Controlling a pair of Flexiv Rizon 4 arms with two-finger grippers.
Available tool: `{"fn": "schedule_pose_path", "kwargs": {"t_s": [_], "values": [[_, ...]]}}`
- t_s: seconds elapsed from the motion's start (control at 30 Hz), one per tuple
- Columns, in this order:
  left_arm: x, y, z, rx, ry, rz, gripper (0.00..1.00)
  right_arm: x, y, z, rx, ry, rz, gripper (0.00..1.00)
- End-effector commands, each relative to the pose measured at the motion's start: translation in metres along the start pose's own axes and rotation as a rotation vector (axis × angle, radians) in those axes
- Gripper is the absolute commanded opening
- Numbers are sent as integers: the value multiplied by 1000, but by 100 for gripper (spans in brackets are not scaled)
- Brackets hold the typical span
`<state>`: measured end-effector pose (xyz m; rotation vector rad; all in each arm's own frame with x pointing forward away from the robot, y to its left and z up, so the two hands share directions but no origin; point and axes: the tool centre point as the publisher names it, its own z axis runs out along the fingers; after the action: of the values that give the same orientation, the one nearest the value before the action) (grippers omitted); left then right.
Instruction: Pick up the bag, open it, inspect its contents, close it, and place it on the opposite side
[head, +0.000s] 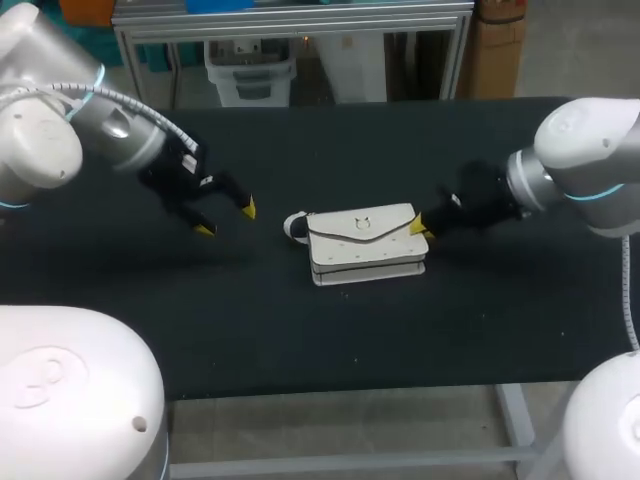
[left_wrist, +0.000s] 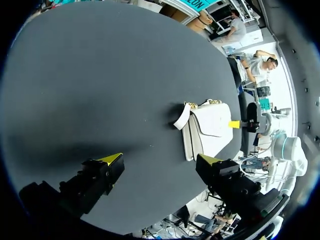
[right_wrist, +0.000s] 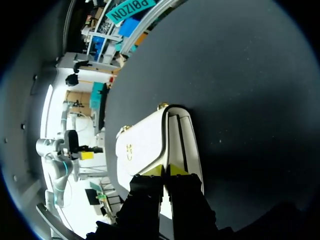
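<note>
a: where does the bag (head: 365, 243) lie?
b: flat on the table (head: 300, 330), flap (head: 345, 228) uppermost. its near end touches the tips of the right pincer (right_wrist: 165, 170), which are closed on the bag's edge. the left pincer (left_wrist: 161, 159) is spread wide. the bag sits ahead of it, apart, strap (left_wrist: 181, 117) end nearest.
a: handling?
b: judged light. body fairly stiff, flap and strap soft, and the smooth skin may slip. best hold is the strap loop or the body's edge, since the flap would likely lift open.
</note>
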<state>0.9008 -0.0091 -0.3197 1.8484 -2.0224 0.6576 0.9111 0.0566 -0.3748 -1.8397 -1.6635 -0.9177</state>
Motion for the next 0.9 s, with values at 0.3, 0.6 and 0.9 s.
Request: {"fn": "schedule_pose_path", "kwargs": {"t_s": [0.3,0.6,0.9], "values": [[-7,-4,-17,19,-65,34,100,-16,4,-24,-22,-39,-6,0],[-7,-4,-17,19,-65,34,100,-16,4,-24,-22,-39,-6,0],[-15,-9,-26,34,-94,53,100,-32,23,-38,-64,-43,4,0]]}}
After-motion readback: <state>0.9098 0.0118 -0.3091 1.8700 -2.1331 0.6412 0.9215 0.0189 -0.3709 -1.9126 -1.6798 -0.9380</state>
